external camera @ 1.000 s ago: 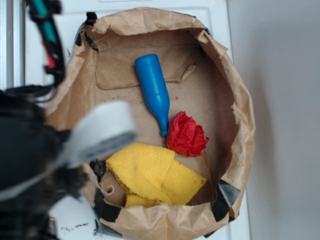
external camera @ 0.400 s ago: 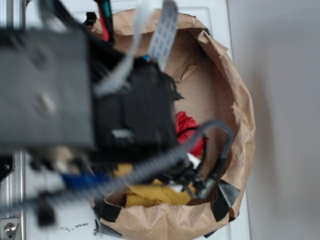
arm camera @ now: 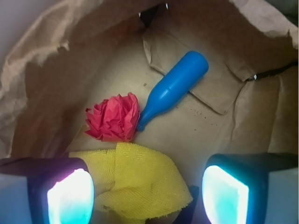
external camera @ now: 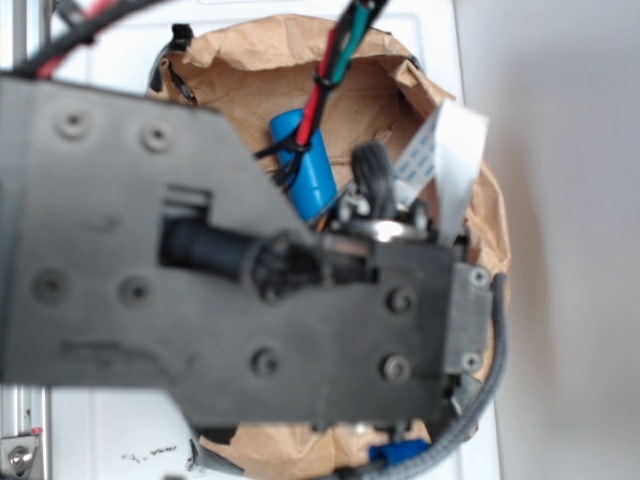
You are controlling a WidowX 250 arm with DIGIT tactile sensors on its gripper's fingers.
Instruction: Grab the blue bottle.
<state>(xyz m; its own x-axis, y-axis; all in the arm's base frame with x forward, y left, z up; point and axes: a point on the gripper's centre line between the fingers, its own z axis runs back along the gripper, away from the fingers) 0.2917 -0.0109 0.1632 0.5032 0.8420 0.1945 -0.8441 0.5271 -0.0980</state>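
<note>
The blue bottle [arm camera: 174, 88] lies on its side on the floor of a brown paper bag, its narrow neck pointing toward the red paper ball [arm camera: 113, 118]. In the exterior view only part of the bottle's body [external camera: 312, 172] shows behind the arm. My gripper [arm camera: 147, 193] is open and empty. It hangs above the yellow cloth [arm camera: 142, 182], well short of the bottle. Its two fingers [arm camera: 70, 196] stand wide apart at the bottom of the wrist view. The arm hides the gripper in the exterior view.
The brown paper bag [arm camera: 42, 60] walls in everything; its rolled rim [external camera: 300, 35] shows in the exterior view. The red ball touches the bottle's neck. The black arm body [external camera: 200, 270] and a flat ribbon cable [external camera: 440, 160] fill most of the exterior view.
The arm has swung from the left edge over the bag. It now covers the cloth, the red ball and the bottle's neck in the exterior view.
</note>
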